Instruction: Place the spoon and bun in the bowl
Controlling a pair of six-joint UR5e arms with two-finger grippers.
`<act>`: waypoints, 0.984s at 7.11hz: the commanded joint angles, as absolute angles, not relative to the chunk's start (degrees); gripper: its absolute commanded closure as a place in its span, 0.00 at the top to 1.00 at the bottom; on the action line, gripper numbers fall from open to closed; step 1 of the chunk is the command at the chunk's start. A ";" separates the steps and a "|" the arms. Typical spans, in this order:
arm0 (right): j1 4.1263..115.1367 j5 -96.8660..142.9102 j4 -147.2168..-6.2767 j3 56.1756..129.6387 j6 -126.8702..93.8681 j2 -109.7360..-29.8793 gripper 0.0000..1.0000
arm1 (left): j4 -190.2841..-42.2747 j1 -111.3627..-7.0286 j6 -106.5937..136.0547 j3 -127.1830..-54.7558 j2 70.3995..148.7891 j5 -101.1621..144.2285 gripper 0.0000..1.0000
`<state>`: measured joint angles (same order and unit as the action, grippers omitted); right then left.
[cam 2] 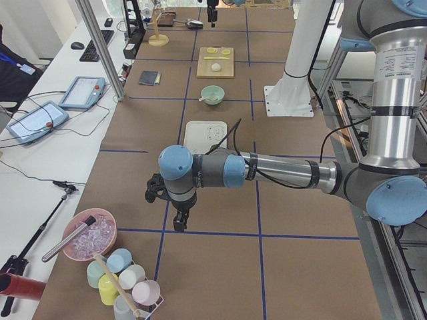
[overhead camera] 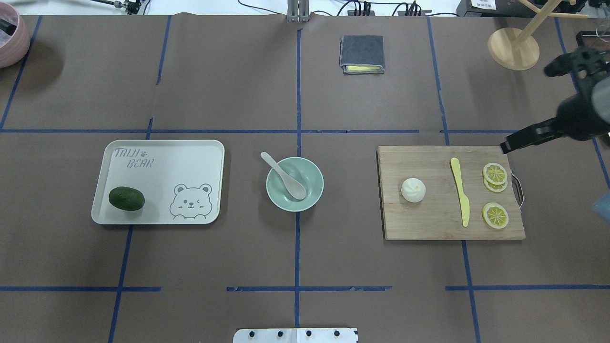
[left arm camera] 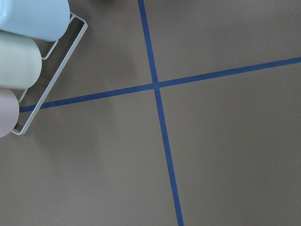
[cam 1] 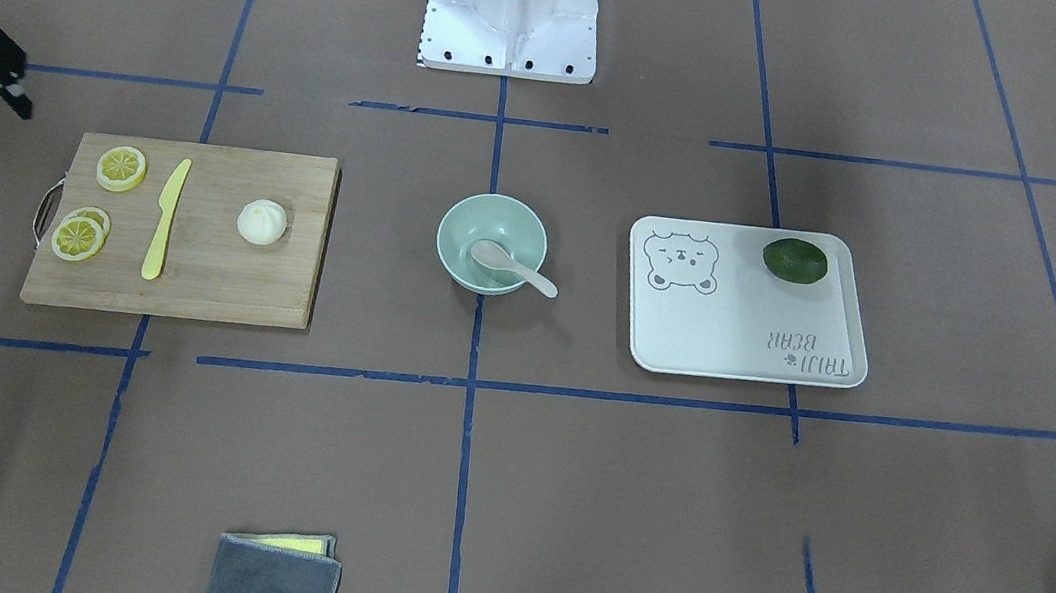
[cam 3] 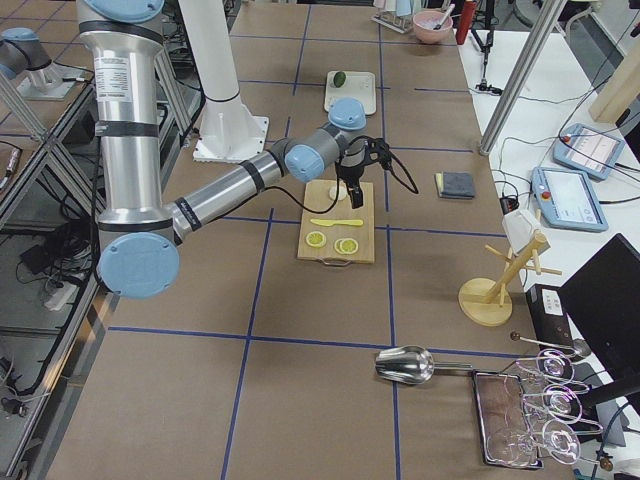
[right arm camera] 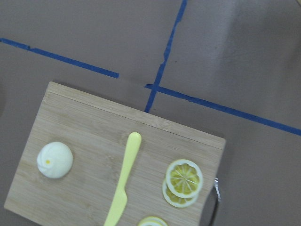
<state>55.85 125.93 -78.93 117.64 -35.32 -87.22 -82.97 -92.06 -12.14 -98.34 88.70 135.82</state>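
The pale mint-green bowl (overhead camera: 295,184) stands at the table's middle. The beige spoon (overhead camera: 284,176) lies in it with its scoop inside and its handle over the rim; it also shows in the front view (cam 1: 511,266). The white bun (overhead camera: 413,189) sits on the wooden cutting board (overhead camera: 429,219), also in the right wrist view (right arm camera: 55,159). My right gripper (overhead camera: 526,108) hangs open and empty above the board's far right corner. My left gripper (cam 2: 175,212) shows only in the exterior left view, far from the bowl; it is open.
A yellow knife (overhead camera: 460,196) and lemon slices (overhead camera: 495,173) share the board. A white bear-print tray (overhead camera: 190,157) holds a dark green avocado (overhead camera: 126,198). A folded grey cloth (overhead camera: 362,53) and a wooden stand (overhead camera: 513,47) are at the far side. A cup rack (left arm camera: 28,61) is below my left wrist.
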 commanded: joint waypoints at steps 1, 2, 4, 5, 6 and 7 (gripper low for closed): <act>43.29 114.57 -75.32 112.00 -45.34 -79.84 1.00 | -83.06 -92.11 -12.22 -98.96 88.68 135.88 1.00; 40.20 111.65 -75.41 109.62 -45.79 -77.28 1.00 | -83.06 -92.11 -12.13 -98.96 88.77 135.88 1.00; 36.41 108.39 -75.58 109.25 -47.90 -77.17 1.00 | -83.23 -92.11 -12.22 -99.05 88.94 136.05 1.00; 34.82 105.59 -75.67 107.94 -48.86 -77.08 1.00 | -83.23 -92.02 -12.13 -99.23 89.03 136.05 1.00; 33.59 104.25 -75.59 106.89 -49.22 -76.99 1.00 | -83.23 -92.02 -12.13 -99.58 88.95 136.05 1.00; 33.31 104.06 -75.50 106.61 -49.22 -76.99 0.99 | -83.32 -92.02 -12.13 -99.49 89.03 136.05 1.00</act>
